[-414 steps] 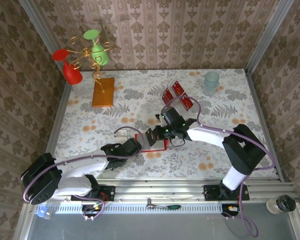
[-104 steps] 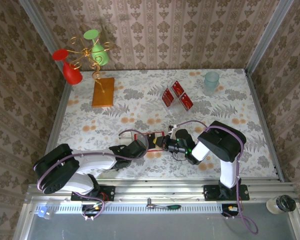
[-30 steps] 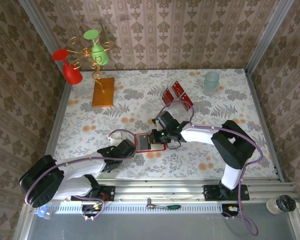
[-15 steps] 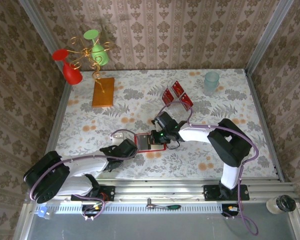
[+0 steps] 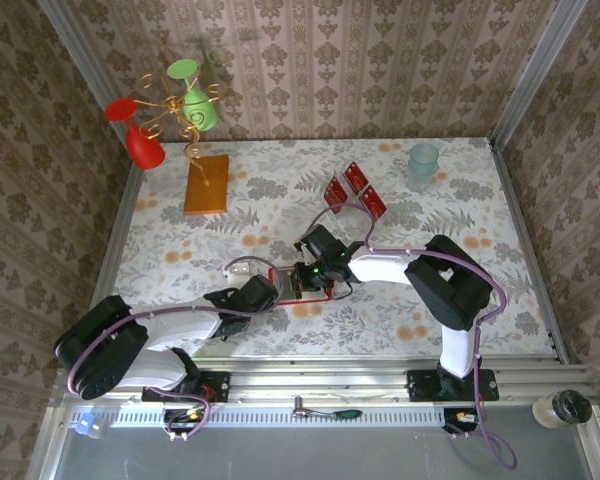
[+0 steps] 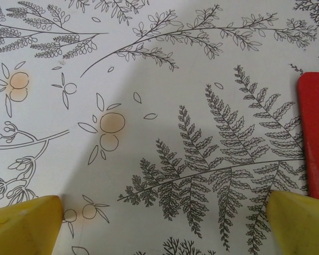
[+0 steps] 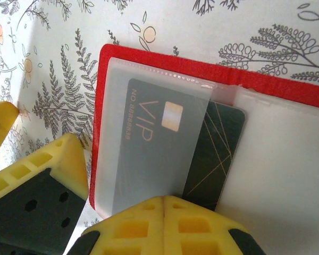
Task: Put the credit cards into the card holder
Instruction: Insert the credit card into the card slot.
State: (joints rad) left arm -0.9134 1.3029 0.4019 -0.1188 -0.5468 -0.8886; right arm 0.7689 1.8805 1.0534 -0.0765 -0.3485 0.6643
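**Card insertion, viewed from above the bench.** The card holder lies open and flat near the front middle of the bench, its paler inside facing up. A dark card lettered VIP sits most of the way inside the clear sleeve on one leaf. A strip along one long side of the card pokes out toward the fold.

The right tool, jaws together, covers the card's near short end with its tips. Whether it pinches the card or merely presses on it cannot be told. The card's long axis runs straight away from these tips, while the sleeve's mouth faces the fold. The outstanding travel is therefore judged to be sideways, across that axis, toward the holder's outer red edge.

The left tool, jaws wide apart and holding nothing, stands over the bench just beside that outer edge, well placed to brace it. A cluster of loose credit cards lies well apart at the far side, nearer the right arm.
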